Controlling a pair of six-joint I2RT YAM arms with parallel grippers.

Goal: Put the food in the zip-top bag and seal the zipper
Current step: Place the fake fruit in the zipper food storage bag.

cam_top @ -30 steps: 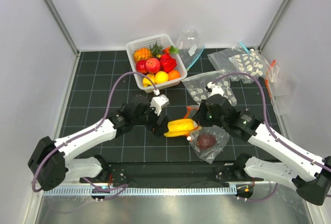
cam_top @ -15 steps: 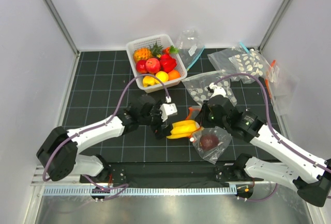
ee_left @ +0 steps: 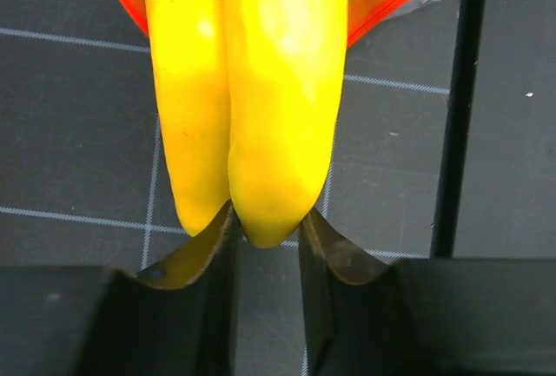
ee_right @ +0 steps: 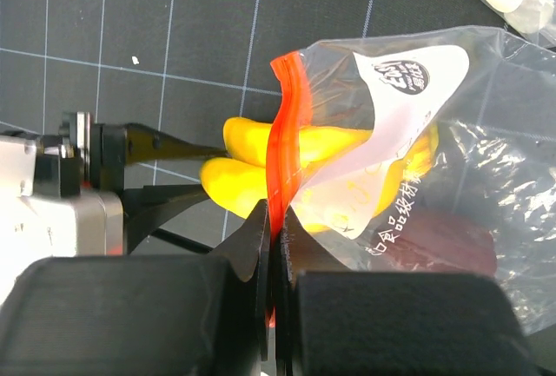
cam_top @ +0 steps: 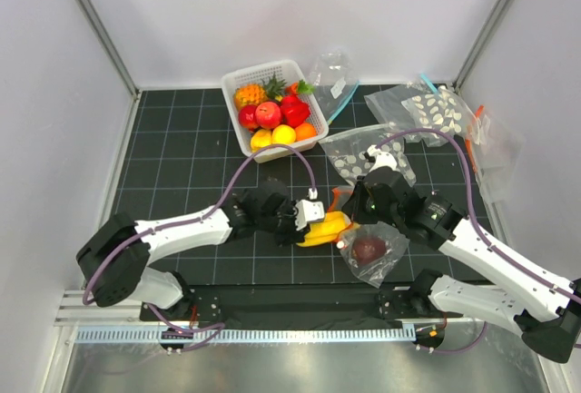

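The yellow banana bunch [cam_top: 324, 227] lies half inside the mouth of the clear zip-top bag [cam_top: 374, 255]. Its bare end points toward my left gripper [cam_top: 305, 232]. In the left wrist view my left gripper [ee_left: 268, 220] is closing at the tip of the banana bunch [ee_left: 261, 89]. My right gripper [ee_right: 276, 220] is shut on the orange-red zipper [ee_right: 285, 124] and holds the bag's mouth upright. A dark maroon fruit [cam_top: 368, 248] sits deep in the zip-top bag [ee_right: 486, 159], below its white label [ee_right: 408, 89].
A white basket [cam_top: 238, 80] with several more toy fruits stands at the back centre. Clear bags dotted with white discs [cam_top: 368, 152] [cam_top: 436, 112] lie at the back right. A clear bag with a blue strip [cam_top: 331, 80] lies beside the basket.
My left arm has reached right to the banana bunch and its jaws are closing at the tip. The banana and the bag have shifted slightly right together. My right gripper has kept its hold.
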